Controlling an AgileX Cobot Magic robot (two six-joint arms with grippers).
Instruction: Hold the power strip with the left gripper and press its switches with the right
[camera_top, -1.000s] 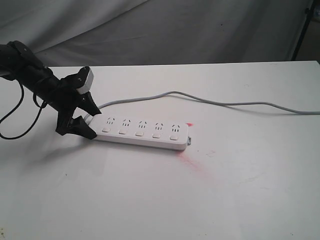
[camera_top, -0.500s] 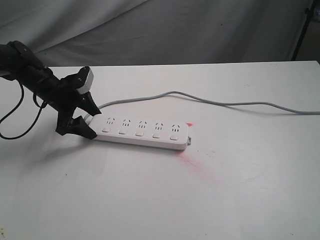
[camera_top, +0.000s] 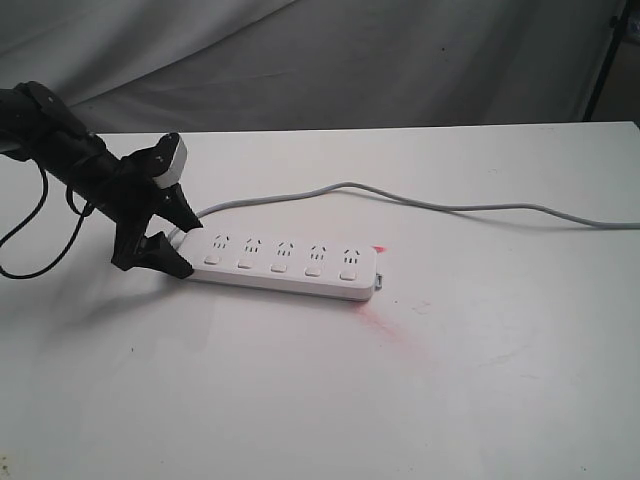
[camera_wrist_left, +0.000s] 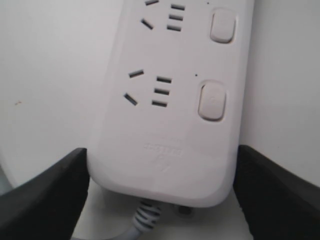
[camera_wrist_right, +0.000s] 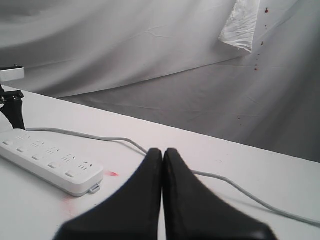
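The white power strip (camera_top: 285, 268) lies flat on the white table (camera_top: 330, 400), its sockets and its row of switches (camera_top: 278, 266) facing up. My left gripper (camera_top: 184, 243), black with a grey block at its wrist, is shut on the strip's cord end. In the left wrist view its black fingers (camera_wrist_left: 60, 185) press both long sides of the power strip (camera_wrist_left: 170, 125), beside the nearest of the switches (camera_wrist_left: 212, 100). My right gripper (camera_wrist_right: 163, 151) is shut on nothing and out of the exterior view. It hangs above the table, well away from the power strip (camera_wrist_right: 50, 162).
The grey cord (camera_top: 450, 207) runs from the strip's left end across the table to the right edge. A red stain (camera_top: 385, 325) marks the table by the strip's right end. Grey cloth (camera_top: 350, 60) hangs behind, with a dark stand (camera_top: 600, 60) at the back right.
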